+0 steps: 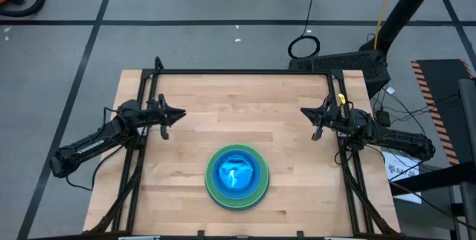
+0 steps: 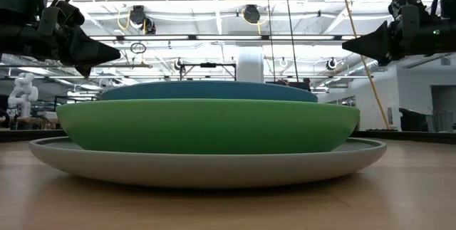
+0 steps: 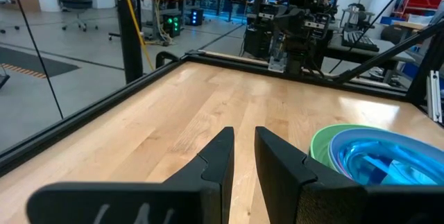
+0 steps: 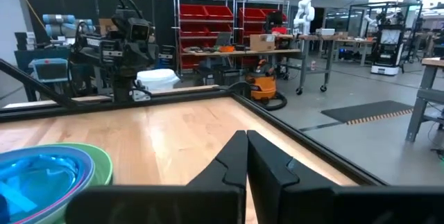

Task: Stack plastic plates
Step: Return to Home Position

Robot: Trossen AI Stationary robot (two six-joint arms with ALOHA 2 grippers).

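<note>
The plastic plates stand as one stack [image 1: 237, 176] at the middle of the table's near half. A large grey plate [image 2: 214, 169] rests on the wood, with a green plate [image 2: 206, 127] in it and a blue plate [image 2: 206, 91] on top. A thin pink rim shows between the green and blue plates. The stack also appears in the left wrist view [image 3: 368, 154] and the right wrist view [image 4: 41, 172]. My left gripper [image 1: 178, 114] hovers slightly open over the table's left side, beyond the stack. My right gripper [image 1: 305, 112] hovers shut over the right side. Both point inward at each other.
A black rail frame [image 1: 245, 71] runs along the table's far, left and right edges. Bare wood [image 1: 238, 114] lies between the two grippers and all round the stack. Both grippers hang well above the table top, higher than the stack [image 2: 114, 53] [image 2: 347, 45].
</note>
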